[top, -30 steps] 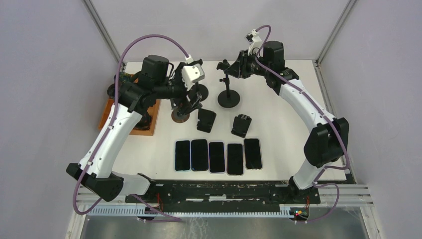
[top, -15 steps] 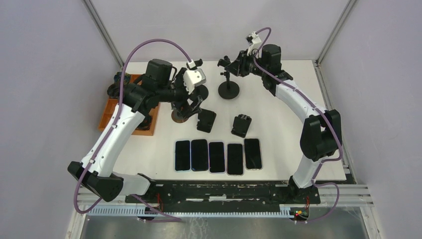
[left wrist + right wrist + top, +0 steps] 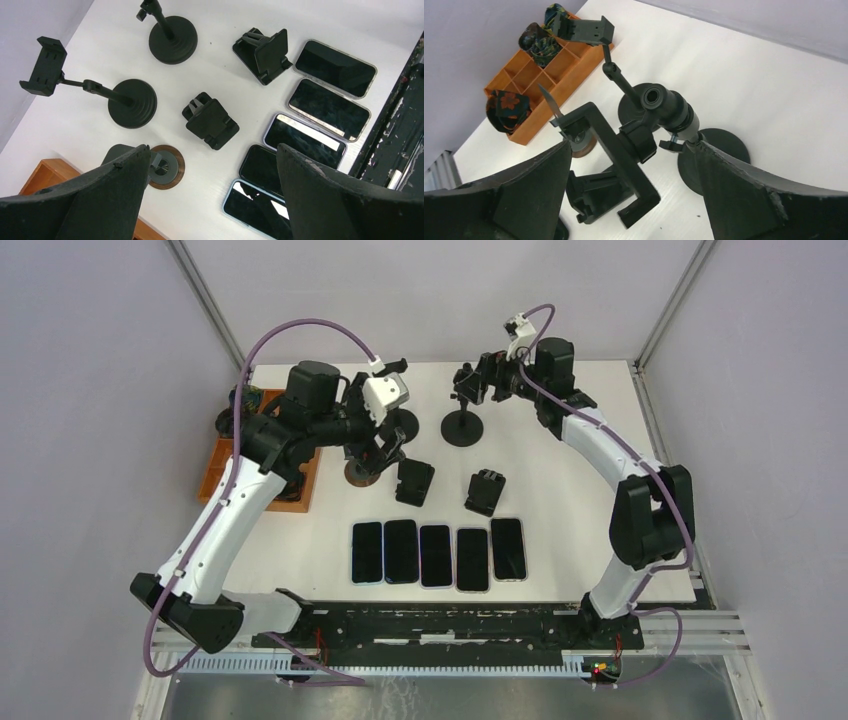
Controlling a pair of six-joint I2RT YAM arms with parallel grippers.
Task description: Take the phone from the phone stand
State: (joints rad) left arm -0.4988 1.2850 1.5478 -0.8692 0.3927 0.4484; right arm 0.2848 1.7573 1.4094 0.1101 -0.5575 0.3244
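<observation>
Opening your right gripper (image 3: 633,145) freed the phone stand (image 3: 659,107), its clamp (image 3: 596,120) empty between the spread jaws; your left gripper (image 3: 211,147) hung wide open too, and five phones (image 3: 437,554) lay flat in a row, well apart from it, so removal looked finished

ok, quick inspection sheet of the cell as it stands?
Surface: white table; items crowd its middle and back left.
Job's things: five phones flat in a row near the arms; two pole stands, two folding stands, a brown-based stand; no phone seen on any.
Clutter: orange tray at left, patterned cloths inside.
Grippers: left gripper jaws wide, empty; right gripper jaws wide around a pole stand's clamp, contact unclear.
Cables: purple cables looped over both arms.
Surroundings: grey walls; metal frame rails, a black beam at the front.
</observation>
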